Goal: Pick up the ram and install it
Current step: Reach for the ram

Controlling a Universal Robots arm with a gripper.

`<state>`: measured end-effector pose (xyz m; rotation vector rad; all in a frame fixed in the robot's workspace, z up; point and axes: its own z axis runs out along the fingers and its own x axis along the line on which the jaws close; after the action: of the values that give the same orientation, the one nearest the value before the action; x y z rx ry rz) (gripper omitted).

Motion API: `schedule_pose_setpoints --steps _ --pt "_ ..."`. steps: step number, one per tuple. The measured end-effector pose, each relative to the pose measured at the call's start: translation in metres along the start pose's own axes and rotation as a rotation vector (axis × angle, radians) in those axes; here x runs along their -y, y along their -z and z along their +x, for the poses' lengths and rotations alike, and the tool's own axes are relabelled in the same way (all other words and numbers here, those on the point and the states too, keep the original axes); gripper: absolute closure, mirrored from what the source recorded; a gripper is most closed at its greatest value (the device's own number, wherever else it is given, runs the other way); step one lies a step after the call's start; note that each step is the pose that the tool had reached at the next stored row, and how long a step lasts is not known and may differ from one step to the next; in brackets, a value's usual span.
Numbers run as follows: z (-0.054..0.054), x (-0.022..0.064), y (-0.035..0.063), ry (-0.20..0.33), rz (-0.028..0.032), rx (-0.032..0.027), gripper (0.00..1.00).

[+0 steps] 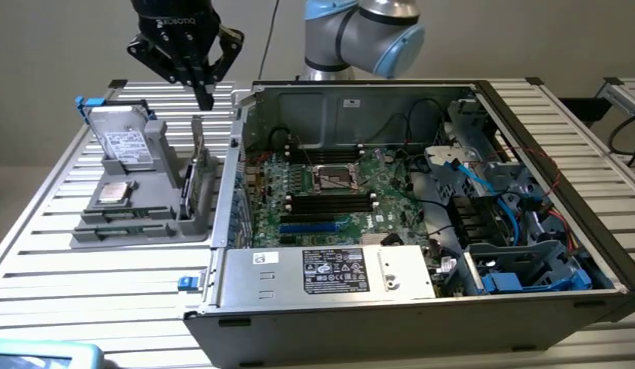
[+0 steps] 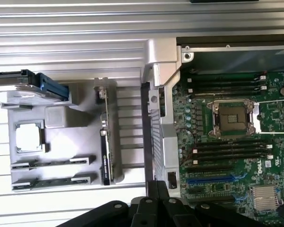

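Two ram sticks [image 1: 123,213] lie side by side at the near end of the grey tray [image 1: 143,238], on the exterior view's left, with their long axes running across that view. Above the tray's far side the gripper [image 1: 204,98] hangs pinched shut and empty. To the right, the open computer case [image 1: 400,330] shows its motherboard [image 1: 390,201].

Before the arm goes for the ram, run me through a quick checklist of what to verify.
1. Ram lying in grey holder: ok.
2. End effector empty: ok.
3. End effector open for a grasp: not ok, shut.
4. Case open, motherboard exposed: ok.
5. Latches on memory slots open: cannot tell.
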<state>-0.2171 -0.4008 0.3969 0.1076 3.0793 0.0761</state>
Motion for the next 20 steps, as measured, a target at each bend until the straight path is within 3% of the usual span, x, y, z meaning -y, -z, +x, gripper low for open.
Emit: schedule_pose_setpoints --steps 7,12,15,16,20 --pt "0.032 0.0029 0.0019 0.000 0.0001 -0.0024 0.89" --pt "0.047 0.0045 0.0028 0.000 0.0010 -0.0130 0.89" --pt "0.052 0.0052 0.0030 0.000 0.0033 -0.0245 0.89" --pt "0.054 0.0055 0.0029 0.000 0.0038 -0.0311 0.89" --pt "0.058 0.0066 0.0022 -0.001 0.0066 -0.0698 0.89"
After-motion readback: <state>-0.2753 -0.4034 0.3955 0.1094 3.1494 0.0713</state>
